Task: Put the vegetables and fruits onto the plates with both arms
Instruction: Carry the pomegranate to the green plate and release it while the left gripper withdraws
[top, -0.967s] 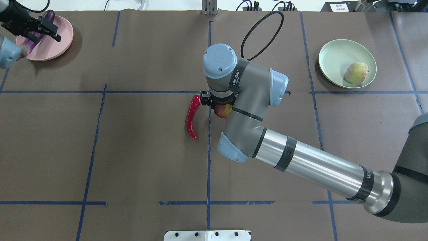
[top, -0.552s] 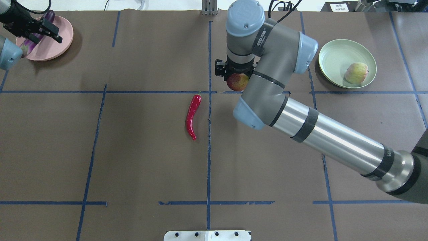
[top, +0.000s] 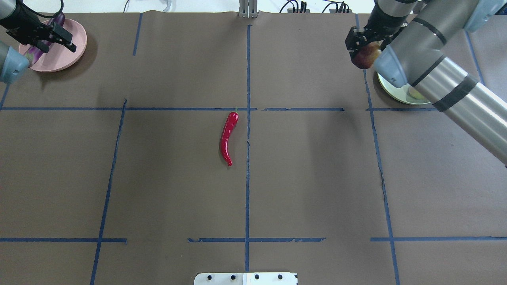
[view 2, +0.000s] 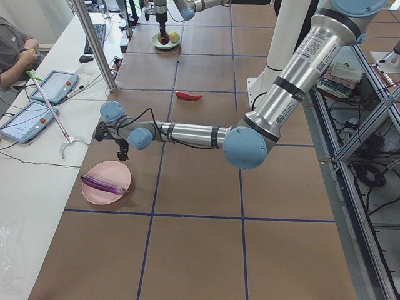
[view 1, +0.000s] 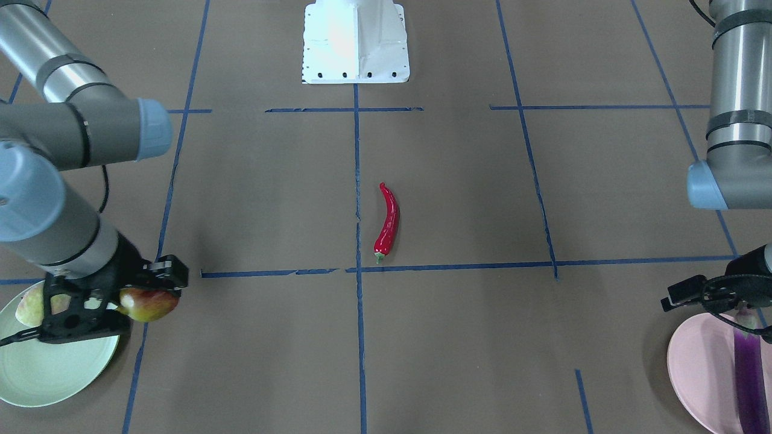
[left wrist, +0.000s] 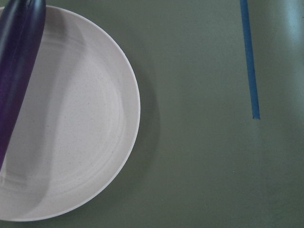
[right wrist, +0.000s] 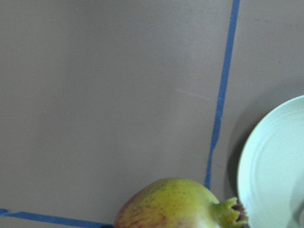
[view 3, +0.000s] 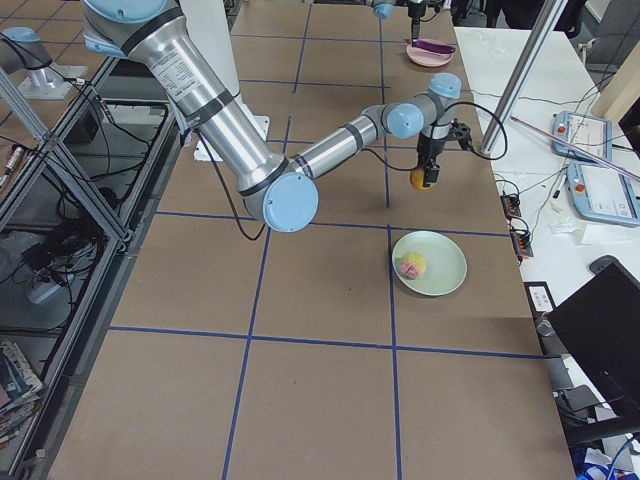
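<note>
Pomegranate (view 1: 151, 305) — gripped by right gripper (top: 361, 46).

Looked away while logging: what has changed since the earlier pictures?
The right gripper, shut on the pomegranate, carried it from beside the chili at the centre of the table across to the edge of the green plate, not yet over it. The chili, the pale fruit on that plate, the eggplant on the pink plate and the open left gripper above it stayed put.

The chili (top: 229, 137) lies mid-desk (top: 158, 178); the eggplant (view 2: 100, 184) lies on the far-left plate (top: 75, 41), the roundish fruit (view 3: 412, 265) on the far-right plate (view 3: 447, 268).
</note>
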`<state>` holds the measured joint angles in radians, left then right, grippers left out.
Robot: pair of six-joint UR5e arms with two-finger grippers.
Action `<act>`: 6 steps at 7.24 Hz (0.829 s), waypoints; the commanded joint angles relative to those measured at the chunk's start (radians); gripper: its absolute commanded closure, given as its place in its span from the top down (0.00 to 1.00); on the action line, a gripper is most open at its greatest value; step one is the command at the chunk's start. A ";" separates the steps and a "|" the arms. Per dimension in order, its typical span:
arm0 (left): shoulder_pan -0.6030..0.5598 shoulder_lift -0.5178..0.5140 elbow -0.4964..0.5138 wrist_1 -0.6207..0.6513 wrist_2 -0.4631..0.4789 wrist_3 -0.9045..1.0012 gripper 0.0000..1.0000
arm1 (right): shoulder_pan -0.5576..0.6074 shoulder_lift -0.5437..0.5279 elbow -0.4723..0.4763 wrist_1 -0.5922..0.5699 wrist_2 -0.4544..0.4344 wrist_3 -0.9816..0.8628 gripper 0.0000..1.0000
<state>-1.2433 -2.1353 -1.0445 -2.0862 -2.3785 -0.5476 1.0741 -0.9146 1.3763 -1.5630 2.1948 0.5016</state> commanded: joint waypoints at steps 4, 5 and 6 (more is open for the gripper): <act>0.001 0.011 -0.026 0.001 -0.002 0.000 1.00 | 0.050 -0.106 -0.237 0.356 0.049 -0.133 1.00; 0.001 0.012 -0.040 0.005 -0.002 -0.002 1.00 | 0.081 -0.102 -0.233 0.350 0.059 -0.138 1.00; 0.004 0.009 -0.052 0.005 0.002 -0.062 1.00 | 0.124 -0.111 -0.233 0.344 0.101 -0.147 1.00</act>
<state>-1.2415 -2.1255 -1.0812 -2.0829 -2.3796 -0.5628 1.1543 -1.0209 1.1431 -1.2144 2.2598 0.3626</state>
